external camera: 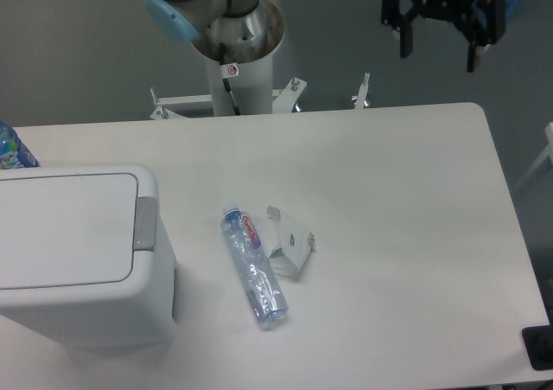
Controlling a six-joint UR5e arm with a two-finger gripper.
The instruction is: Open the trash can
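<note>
Trash can (73, 252) lid shut, grey push-button strip (144, 223) facing centre | my hand (438, 54) spread, empty, parked high, far right | I judge: press button.

bottle (253, 267) label with red lettering, too small to read

Trash can (78, 252) sits on table (406, 234) at its left edge, lid down, push-button strip (144, 223) on its right side. Bottle (253, 265) lies flat just right of can, approx mid-table, near front. Crumpled wrapper (291, 243) touches bottle's right side. 2nd bottle (10, 148) behind can, far left, partly cut off. Gripper (439, 57) hangs above table's back-right edge, well apart from everything. Arm base (235, 53) stands behind table, centre-left.
</note>
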